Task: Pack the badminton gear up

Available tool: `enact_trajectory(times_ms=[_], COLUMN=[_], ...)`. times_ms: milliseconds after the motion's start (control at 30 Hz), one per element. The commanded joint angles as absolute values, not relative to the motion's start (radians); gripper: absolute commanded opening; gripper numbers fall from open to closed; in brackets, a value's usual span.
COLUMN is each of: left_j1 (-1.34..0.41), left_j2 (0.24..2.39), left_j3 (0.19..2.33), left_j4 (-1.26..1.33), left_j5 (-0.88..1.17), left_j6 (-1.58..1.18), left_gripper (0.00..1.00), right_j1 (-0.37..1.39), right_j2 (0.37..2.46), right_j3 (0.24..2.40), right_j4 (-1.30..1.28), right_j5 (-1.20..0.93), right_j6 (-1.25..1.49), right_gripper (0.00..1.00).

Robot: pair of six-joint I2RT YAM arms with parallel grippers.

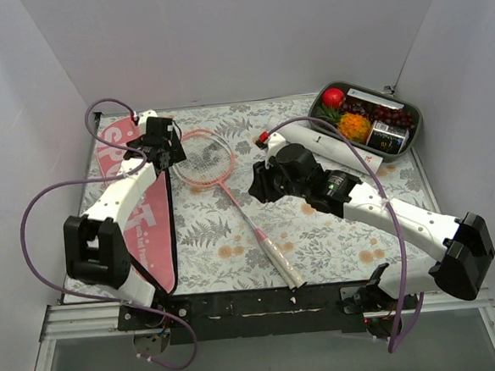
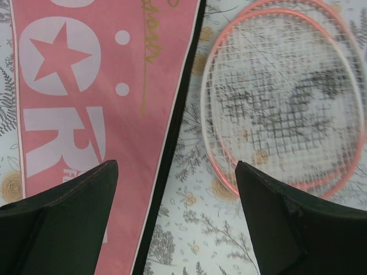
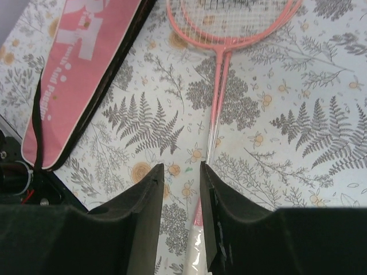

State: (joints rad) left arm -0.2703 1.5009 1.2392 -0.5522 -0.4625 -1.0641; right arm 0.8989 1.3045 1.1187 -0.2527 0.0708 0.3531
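The pink racket-shaped bag [image 1: 149, 231] lies flat at the left, partly under my left arm. The pink-framed racket lies in the middle, head [image 1: 205, 159] at the back and white handle [image 1: 278, 255] toward the front. Two pink hoops show, one on the other [image 2: 275, 97]. The long white tube [image 1: 334, 145] lies behind my right arm. The shuttlecock is not in view. My left gripper [image 1: 167, 153] [image 2: 176, 166] is open wide and empty above the gap between the bag [image 2: 86, 86] and the racket head. My right gripper [image 1: 259, 187] [image 3: 181, 167] is open narrowly and empty, just right of the racket shaft [image 3: 221, 86].
A grey tray [image 1: 413, 123] of colourful fruit stands at the back right. The floral cloth [image 1: 336, 230] covers the table. White walls close in the left, back and right. The bag's black strap [image 3: 39, 132] trails toward the front edge.
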Motion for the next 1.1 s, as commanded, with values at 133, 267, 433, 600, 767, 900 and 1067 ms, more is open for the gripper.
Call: enact_trajectory(times_ms=[133,267,433,600,767,900,1067], left_j1=[-0.218,-0.215,-0.209,-0.189,-0.169,-0.155,-0.152], left_j2=[1.772,1.836,1.830,1.804,1.783,1.770,1.766], left_j3=[1.367,1.358,1.299,1.267,1.224,1.204,1.186], left_j4=[-0.494,-0.476,-0.413,-0.393,-0.388,-0.380,-0.364], left_j5=[-0.575,-0.545,-0.520,-0.499,-0.480,-0.471,-0.451], left_j6=[-1.054,-1.035,-0.983,-0.945,-0.911,-0.899,-0.894], left_gripper=[0.70,0.66,0.62,0.53,0.51,0.51,0.51], right_j1=[0.891,0.884,0.871,0.867,0.865,0.865,0.865], right_j2=[1.276,1.264,1.278,1.299,1.315,1.321,1.327], right_j3=[1.031,1.008,1.002,0.994,0.986,0.980,0.979], right_j4=[-0.144,-0.126,-0.103,-0.080,-0.055,-0.043,-0.035], right_j5=[0.031,0.008,-0.043,-0.084,-0.109,-0.130,-0.141], right_j6=[0.348,0.339,0.333,0.334,0.344,0.357,0.367], right_gripper=[0.38,0.38,0.38,0.38,0.37,0.37,0.37])
